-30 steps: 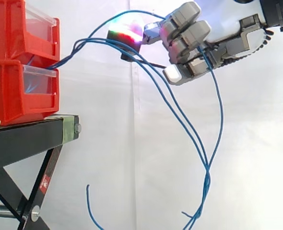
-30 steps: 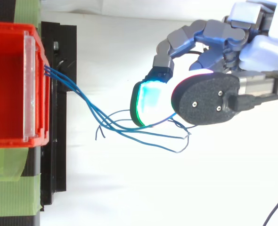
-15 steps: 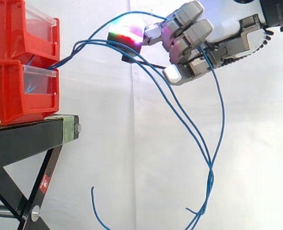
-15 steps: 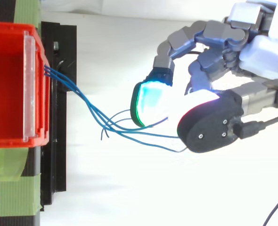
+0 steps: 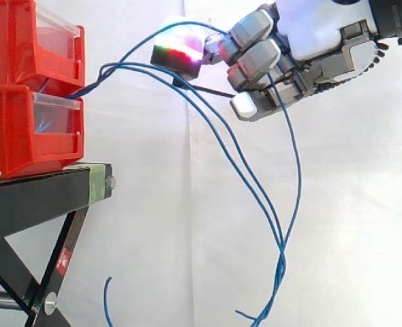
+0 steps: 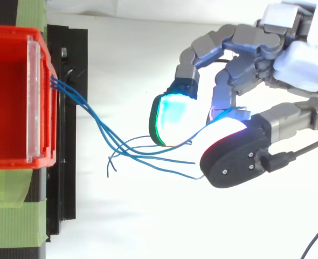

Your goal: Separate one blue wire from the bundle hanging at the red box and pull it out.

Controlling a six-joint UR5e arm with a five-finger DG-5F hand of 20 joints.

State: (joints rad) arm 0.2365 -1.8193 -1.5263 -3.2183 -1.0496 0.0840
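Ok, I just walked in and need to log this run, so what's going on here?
A robot hand is working at a bundle of blue wires hanging from the red bins on a black stand. Its fingers are curled, and one wire runs up to a finger behind its glowing pads, lifted above the others. All the wires run into the bin.

We see the hand point(image 5: 310, 37) reaching in from the upper right edge of the side view, slanting down toward the left with its fingers curled forward. From above, one finger bends round so its cyan-green pad point(image 6: 168, 118) faces the thumb point(image 6: 234, 154), whose pad glows white and red. The two stand apart, with no blue wire pinched between them.
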